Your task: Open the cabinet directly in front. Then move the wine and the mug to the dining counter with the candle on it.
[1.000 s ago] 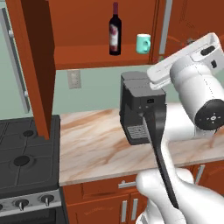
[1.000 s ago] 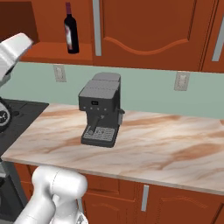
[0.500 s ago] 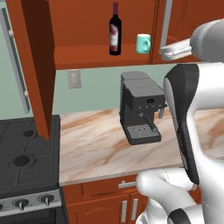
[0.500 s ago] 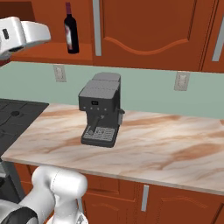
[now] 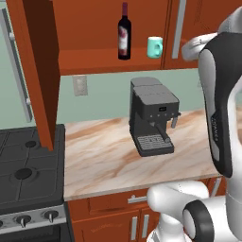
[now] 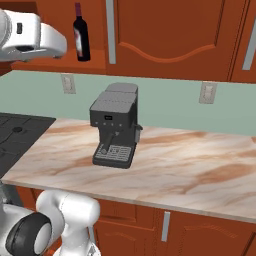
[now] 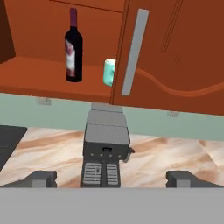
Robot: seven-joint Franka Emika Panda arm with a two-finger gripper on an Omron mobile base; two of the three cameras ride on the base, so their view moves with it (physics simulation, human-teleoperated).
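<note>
The cabinet [image 5: 94,28] stands with its left door [image 5: 34,71] swung open and its right door [image 7: 175,52] shut. On its shelf, the dark wine [image 5: 124,32] bottle stands left of the teal mug [image 5: 154,47]. In the hand view the wine [image 7: 73,46] is in full sight, while the mug [image 7: 109,72] is half hidden behind the shut door's edge. My gripper [image 7: 112,179] is open and holds nothing, well short of the shelf, facing it. The arm [image 5: 220,94] rises at the right to shelf height. The dining counter and the candle are out of view.
A dark coffee machine [image 5: 152,116] sits on the marble worktop [image 5: 104,160] right under the shelf. A black cooktop [image 5: 23,175] lies at the left. A second shut wall cabinet door [image 6: 170,35] is to the right. Wall sockets [image 6: 207,92] sit on the green backsplash.
The arm has swung upward and its hand has risen to the level of the cabinet shelf. The wine, the mug and the doors have stayed put.
</note>
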